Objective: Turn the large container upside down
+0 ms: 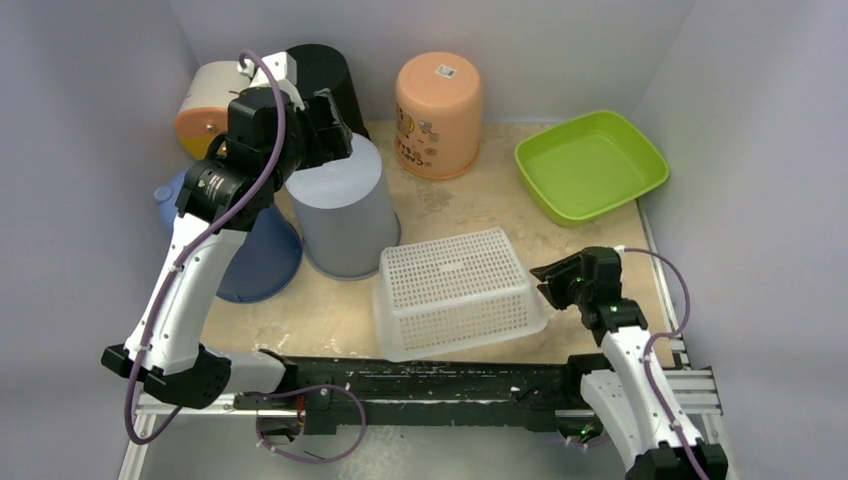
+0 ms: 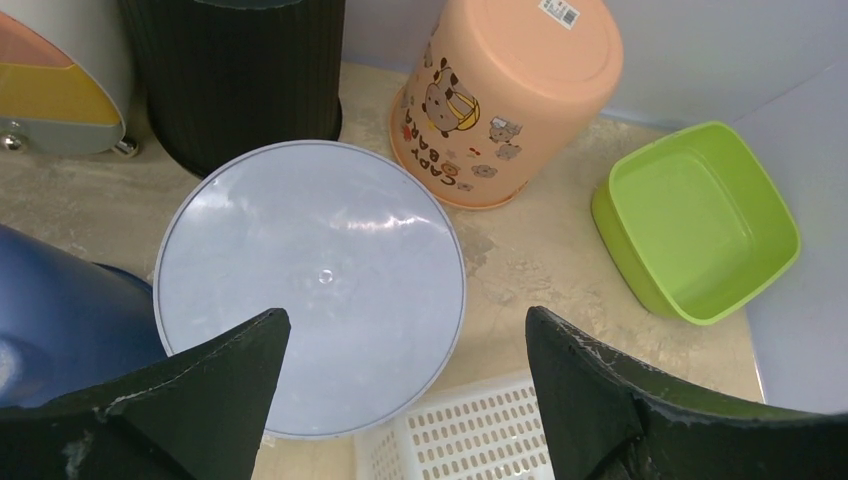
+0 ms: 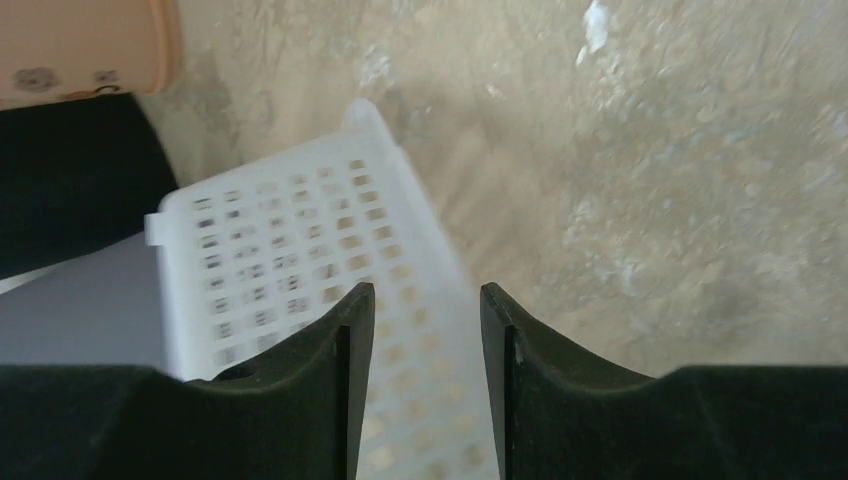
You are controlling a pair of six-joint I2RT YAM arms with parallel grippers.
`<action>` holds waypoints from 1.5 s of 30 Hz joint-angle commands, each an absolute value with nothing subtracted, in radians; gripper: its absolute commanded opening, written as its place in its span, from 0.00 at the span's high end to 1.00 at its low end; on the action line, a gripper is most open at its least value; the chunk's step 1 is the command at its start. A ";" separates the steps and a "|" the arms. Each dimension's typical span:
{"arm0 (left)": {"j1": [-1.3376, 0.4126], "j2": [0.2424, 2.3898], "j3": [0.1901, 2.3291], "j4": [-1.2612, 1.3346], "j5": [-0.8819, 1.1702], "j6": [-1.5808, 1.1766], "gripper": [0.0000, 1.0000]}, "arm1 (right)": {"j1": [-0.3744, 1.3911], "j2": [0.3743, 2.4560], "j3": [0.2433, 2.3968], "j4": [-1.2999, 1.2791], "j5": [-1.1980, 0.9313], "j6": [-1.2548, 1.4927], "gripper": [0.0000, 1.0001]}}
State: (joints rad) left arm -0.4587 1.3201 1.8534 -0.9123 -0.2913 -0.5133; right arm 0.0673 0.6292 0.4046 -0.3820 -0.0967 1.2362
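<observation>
Grey bin [image 2: 310,290]: base up, mouth down; apparently already flipped.
Left gripper [image 2: 405,325]: jaws spread wide above the base, holding nothing.
Right gripper [image 3: 427,300]: jaws slightly parted, empty, beside white basket [image 3: 270,250].

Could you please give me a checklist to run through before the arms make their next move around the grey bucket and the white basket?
1. Left gripper open: ok, jaws wide apart above the grey bucket, holding nothing.
2. Grey bucket base up: ok, its flat base faces the left wrist camera.
3. White basket base up: ok, its perforated base faces upward.
4. Right gripper free of the white basket: cannot tell; its fingers are parted, right beside the basket's edge.
5. Room around the grey bucket: not ok; the blue bucket, black bin and white basket crowd it.
</observation>
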 commanded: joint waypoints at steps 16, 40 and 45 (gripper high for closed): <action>-0.460 1.304 1.803 -0.850 -0.289 -0.535 0.16 | 0.071 0.917 0.782 -0.324 0.171 0.718 0.48; -0.460 1.285 1.750 -0.803 -0.329 -0.525 0.16 | 0.069 1.794 1.488 -0.389 0.000 -0.001 0.40; -0.460 1.289 1.736 -0.803 -0.336 -0.527 0.16 | 0.069 1.856 1.500 -0.381 0.013 -0.013 0.40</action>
State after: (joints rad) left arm -0.4587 1.3045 1.7485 -0.8356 -0.3168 -0.5228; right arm 0.0673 1.8404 1.4452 -0.3996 0.0250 0.0326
